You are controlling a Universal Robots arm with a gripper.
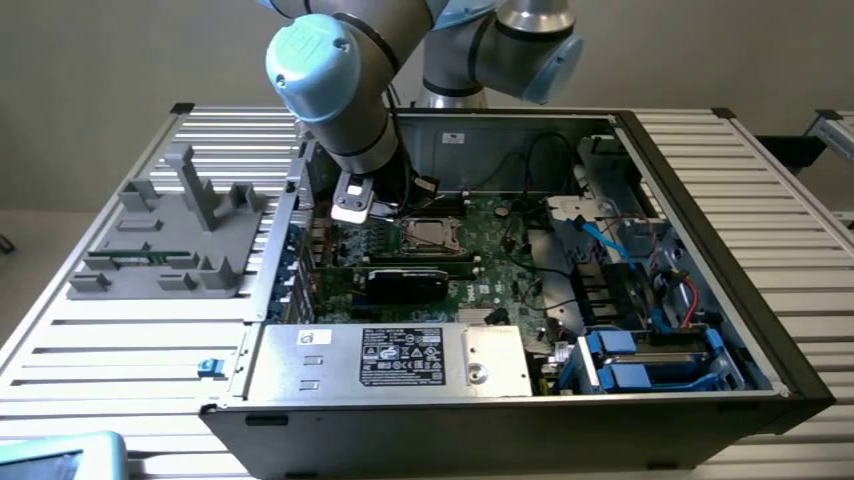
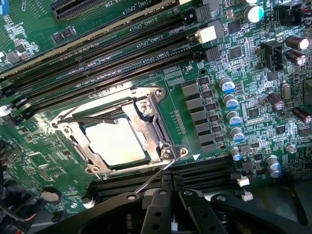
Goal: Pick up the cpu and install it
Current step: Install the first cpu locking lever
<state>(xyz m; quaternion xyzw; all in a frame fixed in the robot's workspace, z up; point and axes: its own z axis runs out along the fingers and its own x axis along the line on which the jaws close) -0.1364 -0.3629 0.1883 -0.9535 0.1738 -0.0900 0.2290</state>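
- Black fingers of the gripper [image 2: 171,187] sit pressed together with nothing between them, hovering just beside the near edge of the socket [image 2: 119,131].
- Silvery-beige, the cpu [image 2: 116,144] already lies flat inside the socket frame, under the metal load plate; in the exterior view the socket [image 1: 430,234] sits near the middle of the motherboard [image 1: 507,262], just right of the gripper [image 1: 350,208].
- A thin wire lever [image 2: 153,178] runs from the socket corner toward the fingertips. I judge the chip is seated and the step in hand is locking it; that calls for a careful push on the lever, kept clear of the memory slots [image 2: 117,53] on either side of the socket.
- The motherboard lies in an open computer case [image 1: 721,250] with blue drive bays [image 1: 627,360] at its right near corner.
- The case rests on a slatted metal table [image 1: 120,330]; a grey fixture [image 1: 174,235] stands to the left.
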